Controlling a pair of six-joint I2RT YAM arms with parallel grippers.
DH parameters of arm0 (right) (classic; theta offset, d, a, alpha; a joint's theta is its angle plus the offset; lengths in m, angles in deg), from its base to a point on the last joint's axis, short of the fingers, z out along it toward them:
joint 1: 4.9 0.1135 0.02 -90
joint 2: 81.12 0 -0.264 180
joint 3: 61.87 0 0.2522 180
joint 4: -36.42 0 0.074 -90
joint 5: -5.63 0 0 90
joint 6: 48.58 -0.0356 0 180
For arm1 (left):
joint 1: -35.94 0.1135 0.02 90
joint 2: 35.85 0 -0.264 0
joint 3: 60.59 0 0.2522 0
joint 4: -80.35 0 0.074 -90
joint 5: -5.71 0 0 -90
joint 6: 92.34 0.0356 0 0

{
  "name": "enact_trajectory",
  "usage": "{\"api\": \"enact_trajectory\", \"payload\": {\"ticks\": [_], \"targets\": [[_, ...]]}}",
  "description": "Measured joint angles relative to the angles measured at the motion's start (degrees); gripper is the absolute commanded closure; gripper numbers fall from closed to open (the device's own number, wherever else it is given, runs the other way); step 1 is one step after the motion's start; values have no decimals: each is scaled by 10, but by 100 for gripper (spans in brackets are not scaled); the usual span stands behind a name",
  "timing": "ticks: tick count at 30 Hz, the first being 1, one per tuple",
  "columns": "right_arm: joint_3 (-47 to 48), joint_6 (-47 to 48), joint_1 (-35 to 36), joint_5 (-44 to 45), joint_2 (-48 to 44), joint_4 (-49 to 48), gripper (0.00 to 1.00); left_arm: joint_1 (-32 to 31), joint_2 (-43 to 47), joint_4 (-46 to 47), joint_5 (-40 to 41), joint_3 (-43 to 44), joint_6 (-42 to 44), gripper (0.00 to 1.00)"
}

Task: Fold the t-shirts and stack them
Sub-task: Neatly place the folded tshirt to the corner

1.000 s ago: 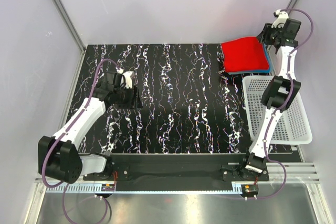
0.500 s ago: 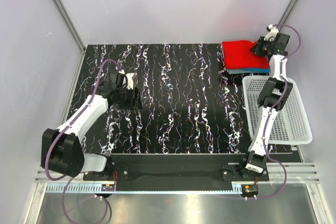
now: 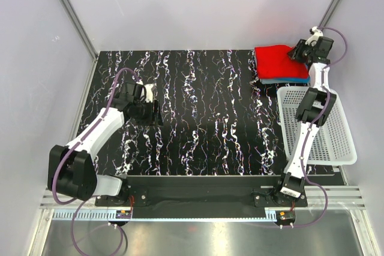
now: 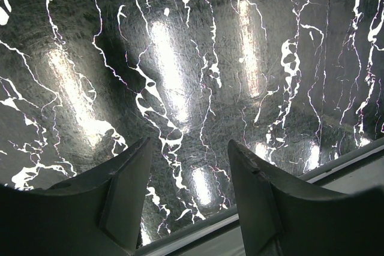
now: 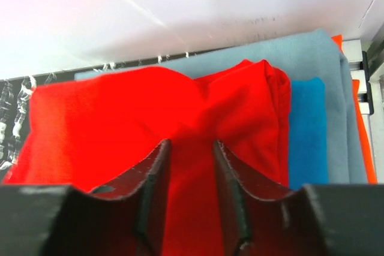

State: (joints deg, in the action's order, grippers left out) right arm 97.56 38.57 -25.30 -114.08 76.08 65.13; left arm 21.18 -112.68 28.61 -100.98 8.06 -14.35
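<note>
At least four folded t-shirts lie stacked at the table's far right corner. The red t-shirt (image 3: 276, 61) is on top, over the bright blue t-shirt (image 3: 294, 80). In the right wrist view the red t-shirt (image 5: 120, 112) covers the bright blue one (image 5: 306, 130), and the grey-blue t-shirt (image 5: 312, 52) shows beneath. My right gripper (image 3: 298, 52) is at the stack's far right edge. Its jaws (image 5: 191, 148) stand close together on a bunched fold of red cloth. My left gripper (image 3: 153, 107) hovers open and empty over the bare table at the left (image 4: 189, 148).
A white mesh basket (image 3: 336, 142) stands at the right edge, just in front of the stack. The black marbled tabletop (image 3: 204, 106) spreads between the arms. An orange strip (image 5: 360, 124) shows at the stack's right side. Walls close in behind the stack.
The right gripper has adjusted the red t-shirt on the stack and now rests at its far right edge. The left arm has barely moved.
</note>
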Motion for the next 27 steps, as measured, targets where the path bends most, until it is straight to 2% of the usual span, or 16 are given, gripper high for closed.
{"api": "enact_trajectory", "payload": {"ticks": [3, 6, 11, 12, 16, 21, 27], "targets": [[-26, -15, -1, 0, -27, -5, 48, 0, 7, 0, 0, 0, 0, 41], [-59, -31, -3, -5, -63, -7, 49, 0, 20, 0, 0, 0, 0, 41], [-99, -60, -3, -22, -130, -9, 60, 0, 38, 1, 0, 0, 0, 41], [-111, -66, -3, -27, -144, -10, 68, 0, 42, 1, -1, 0, 0, 41], [-176, -89, -1, -60, -214, -18, 83, 0, 55, 2, -4, 0, 0, 40], [-257, -105, 10, -104, -268, -16, 92, 0, 67, 2, -9, 0, 0, 40], [-328, -117, 24, -141, -277, 36, 95, 0, 83, 3, -10, 0, 0, 40]]}}
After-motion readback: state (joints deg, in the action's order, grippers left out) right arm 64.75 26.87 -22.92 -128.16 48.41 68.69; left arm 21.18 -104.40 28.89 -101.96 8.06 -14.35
